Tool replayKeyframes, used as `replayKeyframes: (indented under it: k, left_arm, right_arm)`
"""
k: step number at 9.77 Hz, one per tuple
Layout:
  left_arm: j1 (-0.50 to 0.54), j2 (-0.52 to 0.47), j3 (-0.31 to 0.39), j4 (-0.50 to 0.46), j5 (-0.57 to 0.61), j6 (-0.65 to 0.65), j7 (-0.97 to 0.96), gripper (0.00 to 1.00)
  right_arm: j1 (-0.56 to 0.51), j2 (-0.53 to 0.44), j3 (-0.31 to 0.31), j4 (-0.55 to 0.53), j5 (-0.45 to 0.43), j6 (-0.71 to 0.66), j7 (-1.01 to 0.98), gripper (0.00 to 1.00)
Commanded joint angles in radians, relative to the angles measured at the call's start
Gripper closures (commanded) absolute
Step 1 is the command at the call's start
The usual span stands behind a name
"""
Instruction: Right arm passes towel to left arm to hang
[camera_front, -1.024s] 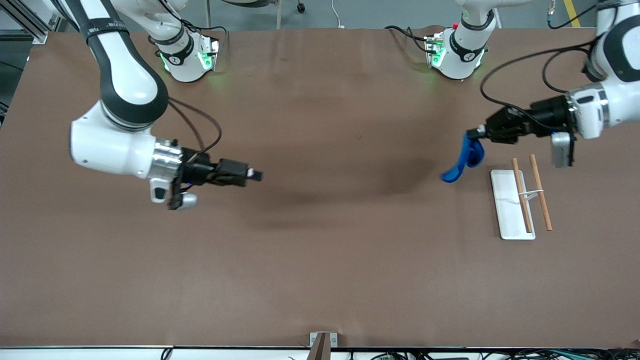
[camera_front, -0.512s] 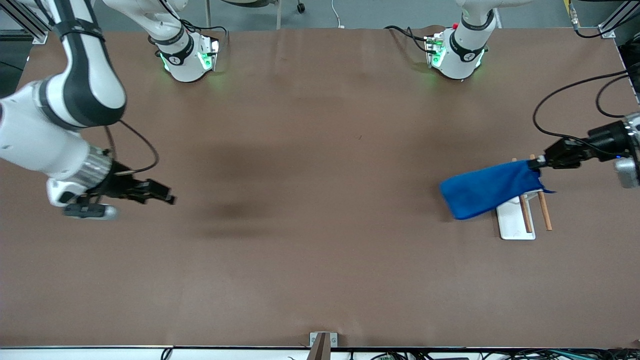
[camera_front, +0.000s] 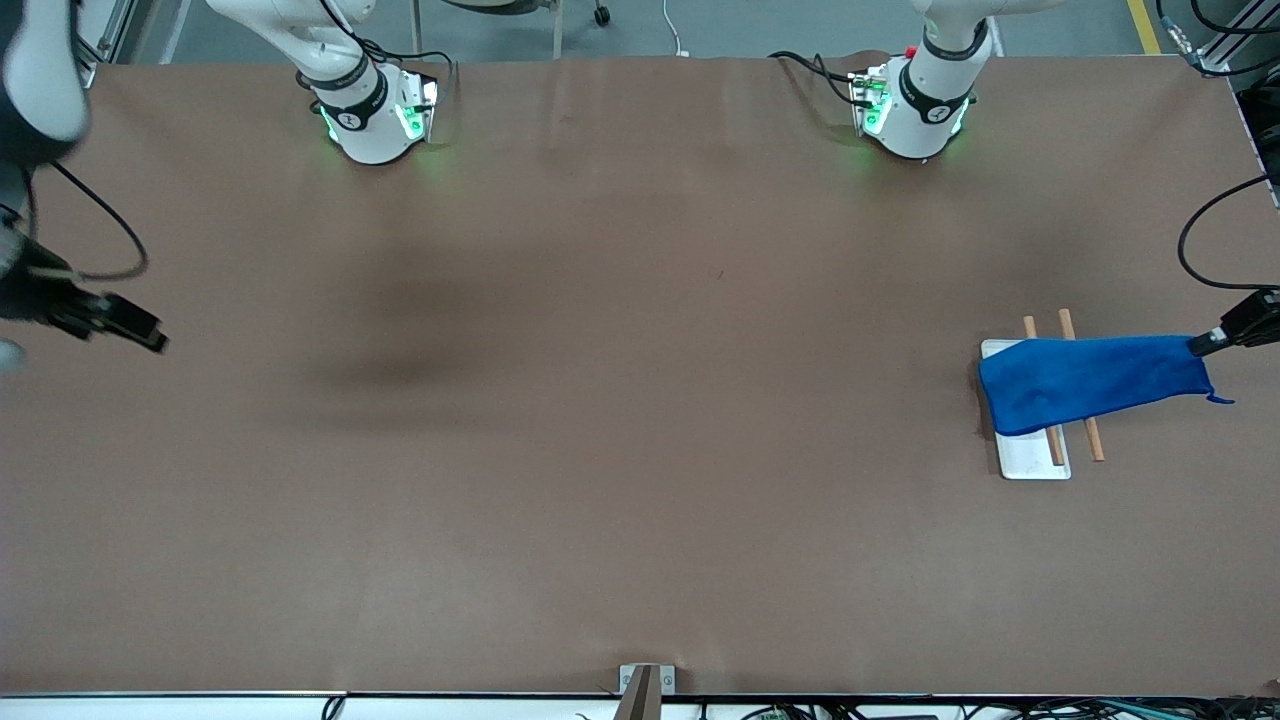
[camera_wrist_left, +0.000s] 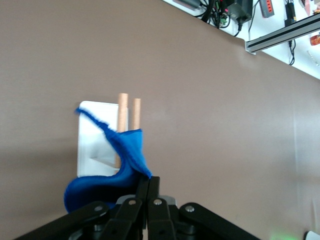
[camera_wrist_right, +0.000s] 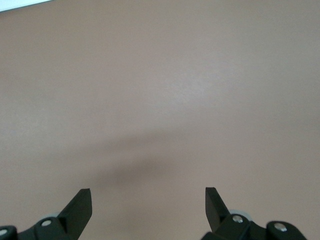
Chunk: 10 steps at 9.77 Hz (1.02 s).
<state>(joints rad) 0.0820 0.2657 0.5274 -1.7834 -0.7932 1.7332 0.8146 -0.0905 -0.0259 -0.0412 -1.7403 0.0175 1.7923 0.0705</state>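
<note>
My left gripper (camera_front: 1203, 343) clamps towel (camera_front: 1095, 380) corner; cloth drapes lengthwise across rack (camera_front: 1040, 440) rods, toward table middle. Right gripper (camera_wrist_right: 148, 202) empty, fingers spread, still moving away toward its table end.

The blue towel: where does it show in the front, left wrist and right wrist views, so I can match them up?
Front view: the towel is draped across the two wooden rods, one end pinched by the left gripper.
Left wrist view: the towel hangs from the shut fingers, over the white base.
Right wrist view: not in it.
Shared landmark: the wooden rods.
</note>
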Motion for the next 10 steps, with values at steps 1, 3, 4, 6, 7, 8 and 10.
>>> replayKeyframes:
  k: [1, 3, 4, 6, 7, 8, 10]
  left_arm:
    - [0.011, 0.078, 0.0, 0.03, 0.015, -0.001, 0.026, 0.11]
    - [0.019, 0.086, 0.016, 0.041, 0.04, 0.063, 0.015, 0.0]
    - [0.018, 0.069, 0.007, 0.044, 0.095, 0.086, 0.014, 0.0]
    - [0.019, -0.032, -0.108, 0.033, 0.281, 0.161, 0.002, 0.0]
    - [0.019, -0.083, -0.183, 0.024, 0.395, 0.186, -0.02, 0.0]
    - [0.021, -0.13, -0.237, 0.012, 0.463, 0.196, -0.087, 0.0]
    - [0.021, -0.228, -0.369, -0.013, 0.584, 0.22, -0.299, 0.0]
  right_arm:
    - [-0.008, -0.011, 0.006, 0.144, -0.017, -0.152, 0.002, 0.0]
    - [-0.008, -0.016, 0.004, 0.189, -0.014, -0.238, 0.011, 0.0]
    - [-0.014, -0.019, 0.0, 0.194, -0.014, -0.255, 0.006, 0.0]
    - [-0.014, -0.029, 0.0, 0.193, -0.014, -0.268, 0.009, 0.0]
    - [-0.012, -0.028, 0.001, 0.196, -0.017, -0.268, -0.004, 0.0]
    - [-0.015, -0.028, 0.0, 0.2, -0.017, -0.269, -0.011, 0.0]
    - [-0.012, -0.026, 0.001, 0.218, -0.025, -0.264, -0.049, 0.0]
